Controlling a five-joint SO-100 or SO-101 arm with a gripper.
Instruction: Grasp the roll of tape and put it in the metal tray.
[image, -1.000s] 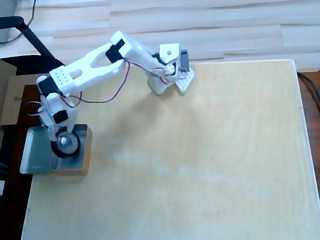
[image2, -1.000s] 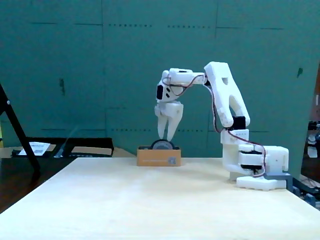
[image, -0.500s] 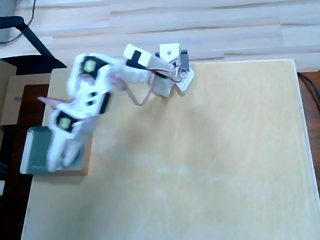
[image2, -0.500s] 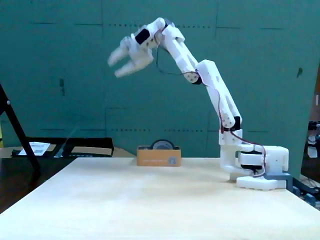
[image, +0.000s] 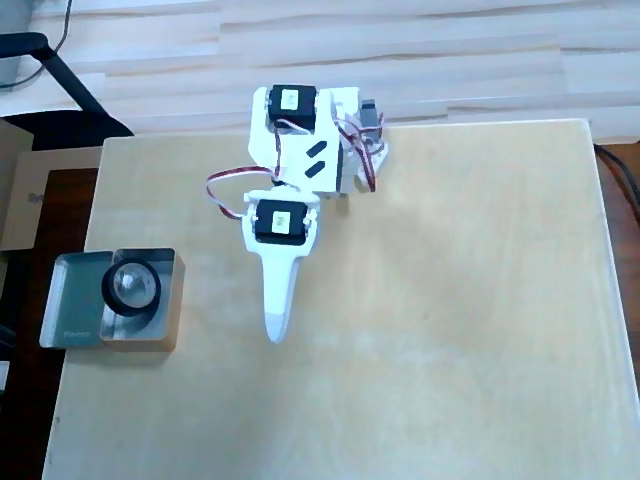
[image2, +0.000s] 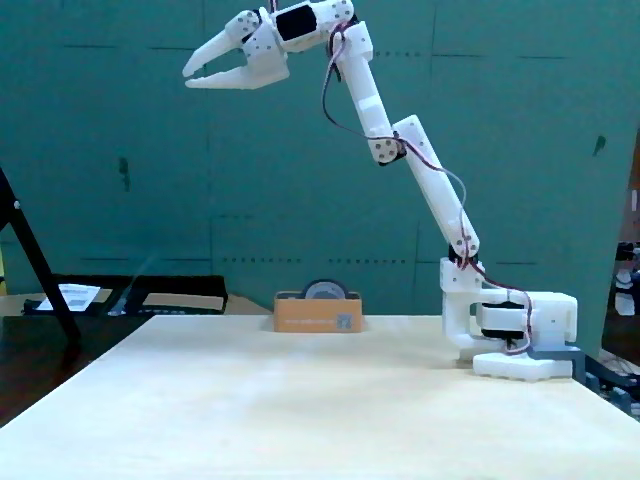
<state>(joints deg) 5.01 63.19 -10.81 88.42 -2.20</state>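
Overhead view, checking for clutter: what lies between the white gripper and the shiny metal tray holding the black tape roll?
Only bare table between the white gripper and the shiny metal tray with its black tape roll.

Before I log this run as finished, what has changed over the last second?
The pincer has lifted from just above the roll of tape and swung high over the table, away from the metal tray; its fingers are slightly parted and empty. The tape and tray have not moved; the tape stays in the tray.
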